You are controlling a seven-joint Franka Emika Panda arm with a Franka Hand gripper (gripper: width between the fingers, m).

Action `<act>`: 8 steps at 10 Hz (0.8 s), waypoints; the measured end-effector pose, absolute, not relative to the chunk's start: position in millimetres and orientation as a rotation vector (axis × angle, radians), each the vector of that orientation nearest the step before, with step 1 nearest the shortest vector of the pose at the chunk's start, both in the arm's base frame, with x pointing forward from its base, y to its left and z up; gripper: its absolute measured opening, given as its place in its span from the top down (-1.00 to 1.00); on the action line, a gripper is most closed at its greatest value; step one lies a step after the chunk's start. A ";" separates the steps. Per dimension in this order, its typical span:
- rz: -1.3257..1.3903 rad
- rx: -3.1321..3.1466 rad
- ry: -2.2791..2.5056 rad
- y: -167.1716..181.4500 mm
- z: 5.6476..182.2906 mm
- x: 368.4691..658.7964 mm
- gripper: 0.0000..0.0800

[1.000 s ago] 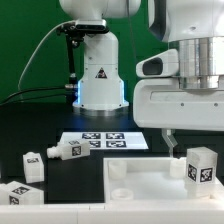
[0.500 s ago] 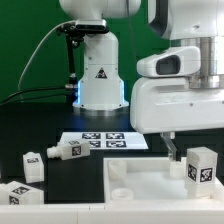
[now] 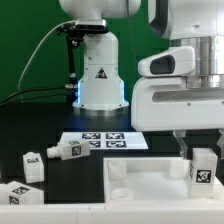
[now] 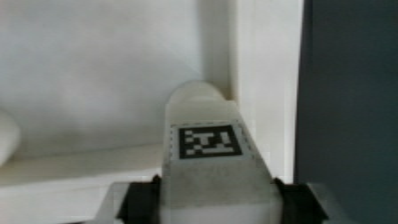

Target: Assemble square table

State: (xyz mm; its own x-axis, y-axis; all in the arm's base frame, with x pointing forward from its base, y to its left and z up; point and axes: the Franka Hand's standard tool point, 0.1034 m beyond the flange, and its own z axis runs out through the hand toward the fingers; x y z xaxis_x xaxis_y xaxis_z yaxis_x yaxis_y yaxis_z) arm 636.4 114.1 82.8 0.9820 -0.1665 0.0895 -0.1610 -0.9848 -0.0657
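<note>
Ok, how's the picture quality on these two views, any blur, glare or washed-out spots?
Exterior view: the marker board and background robot base are fairly crisp, with a blue glow beside the base; the gripper near the lens is bright white with little detail. Wrist view: soft throughout, the leg has a legible but fuzzy tag, the square table slab is washed out, the dark table surface featureless.

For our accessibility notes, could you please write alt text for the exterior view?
The arm's tool grips a tagged white leg on the square tabletop; other legs lie at the exterior view's left, near the marker board.
</note>
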 end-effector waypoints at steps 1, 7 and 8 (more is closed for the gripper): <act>-0.145 -3.060 0.326 114.4 82.8 636.4 0.29; -0.107 -2.431 1.800 119.7 81.6 635.8 0.29; -0.107 -2.431 1.800 119.6 81.6 635.8 0.29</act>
